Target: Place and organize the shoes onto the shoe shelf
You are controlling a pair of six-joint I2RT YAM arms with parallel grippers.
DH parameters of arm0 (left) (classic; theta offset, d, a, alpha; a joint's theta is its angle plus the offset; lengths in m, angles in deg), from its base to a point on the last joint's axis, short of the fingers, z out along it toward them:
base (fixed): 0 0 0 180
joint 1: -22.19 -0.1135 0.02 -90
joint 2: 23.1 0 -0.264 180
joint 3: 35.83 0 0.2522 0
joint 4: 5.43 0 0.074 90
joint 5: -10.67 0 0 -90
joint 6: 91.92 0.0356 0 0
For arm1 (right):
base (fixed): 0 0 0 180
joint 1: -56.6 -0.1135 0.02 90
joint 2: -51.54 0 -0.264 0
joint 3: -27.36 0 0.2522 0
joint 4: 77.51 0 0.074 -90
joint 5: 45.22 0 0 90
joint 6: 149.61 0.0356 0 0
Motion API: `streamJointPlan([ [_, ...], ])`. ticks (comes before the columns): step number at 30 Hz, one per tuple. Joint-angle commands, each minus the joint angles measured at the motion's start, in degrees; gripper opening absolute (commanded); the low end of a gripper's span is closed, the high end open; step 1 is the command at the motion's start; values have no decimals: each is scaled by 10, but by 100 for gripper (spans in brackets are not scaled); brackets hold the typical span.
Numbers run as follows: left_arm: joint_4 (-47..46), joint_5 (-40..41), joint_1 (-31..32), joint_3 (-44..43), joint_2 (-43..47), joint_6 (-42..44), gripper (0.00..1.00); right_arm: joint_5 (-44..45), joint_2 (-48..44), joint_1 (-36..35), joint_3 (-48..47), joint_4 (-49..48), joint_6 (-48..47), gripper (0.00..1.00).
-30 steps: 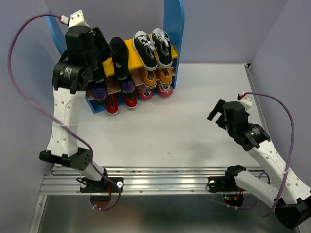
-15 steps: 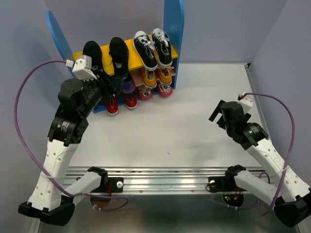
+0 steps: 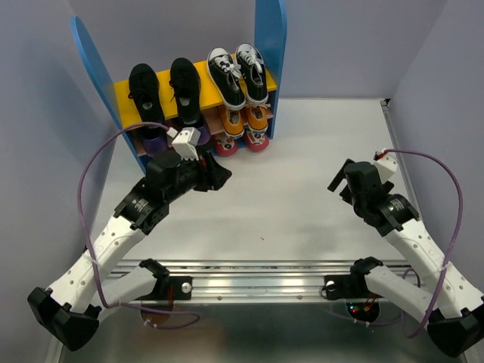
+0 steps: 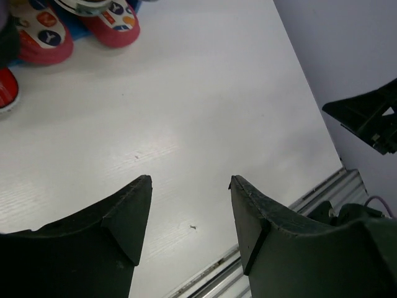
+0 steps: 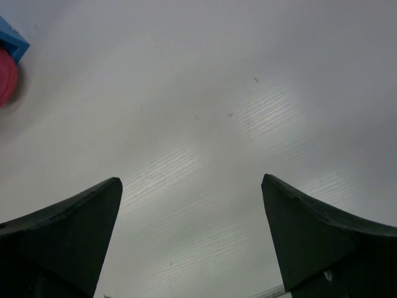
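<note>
**Both grippers empty, all shoes on the shelf beyond them**

The left gripper [image 3: 218, 175] hangs well above the table [image 3: 302, 174] with its fingers [image 4: 127, 214] spread apart and nothing between them. The shelf [image 3: 270, 45] stands just ahead of it and slightly to its left, near but not touching.

On the yellow top board, the black slip-ons [image 3: 185, 87] sit side by side straight beyond this gripper. The black canvas sneakers [image 3: 225, 79] sit to their right, against the right blue side panel. On the lower board, the orange sneakers [image 3: 258, 118] lie under the canvas pair, and purple shoes [image 3: 155, 141] lie under the slip-ons, partly hidden by the arm's cable. Red shoes [image 3: 257, 140] rest at the foot of the shelf. In the left wrist view their toes show at the upper left, ahead of the fingertips and well apart from them.

The right gripper [image 3: 339, 177] is far to the right of the shelf, over bare table. Its fingers [image 5: 74, 217] are spread wide and hold nothing. In the right wrist view only a blue corner of the shelf and the edge of one red shoe show, far off at the upper left.
</note>
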Motion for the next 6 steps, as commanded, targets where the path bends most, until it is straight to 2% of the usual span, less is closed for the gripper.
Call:
streamJointPlan([
  [1,-86,-7,44,31,-7,-18,65,28,-5,0,3,8,15,100],
  [6,-103,20,83,42,-40,-19,66,25,-5,0,6,14,20,100],
])
